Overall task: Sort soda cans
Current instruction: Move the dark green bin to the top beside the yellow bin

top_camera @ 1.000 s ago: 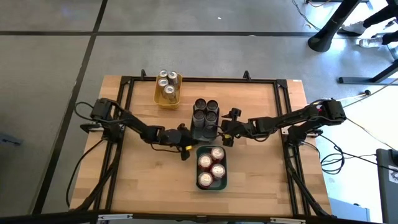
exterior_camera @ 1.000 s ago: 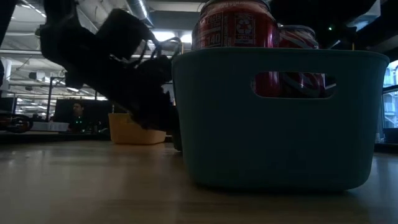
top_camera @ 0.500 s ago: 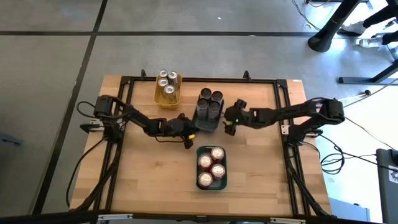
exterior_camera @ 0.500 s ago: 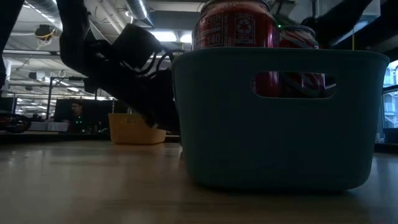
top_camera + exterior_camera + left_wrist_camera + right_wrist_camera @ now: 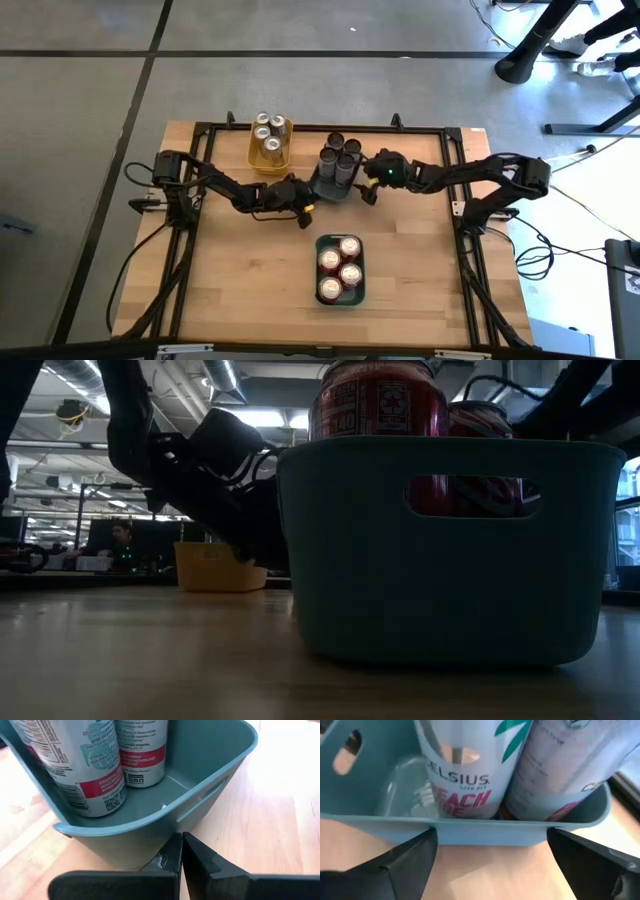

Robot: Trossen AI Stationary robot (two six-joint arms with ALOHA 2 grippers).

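From above, both arms are meeting at the grey tray point(image 5: 322, 188) of white cans point(image 5: 338, 160), which is tilting toward the table's far edge beside the yellow tray point(image 5: 268, 160) of cans. The left gripper point(image 5: 301, 203) is pressing at its near side, the right gripper point(image 5: 368, 186) at its right side. Open wood is lying between them and the teal tray point(image 5: 340, 297) holding the red cans point(image 5: 340, 270). At table height, that teal tray point(image 5: 440, 550) is filling the foreground. On the left wrist, fingers point(image 5: 192, 857) are clenched together, empty, at the tray's rim. On the right wrist, fingers point(image 5: 405, 855) are spreading wide along the tray's wall, grasping nothing
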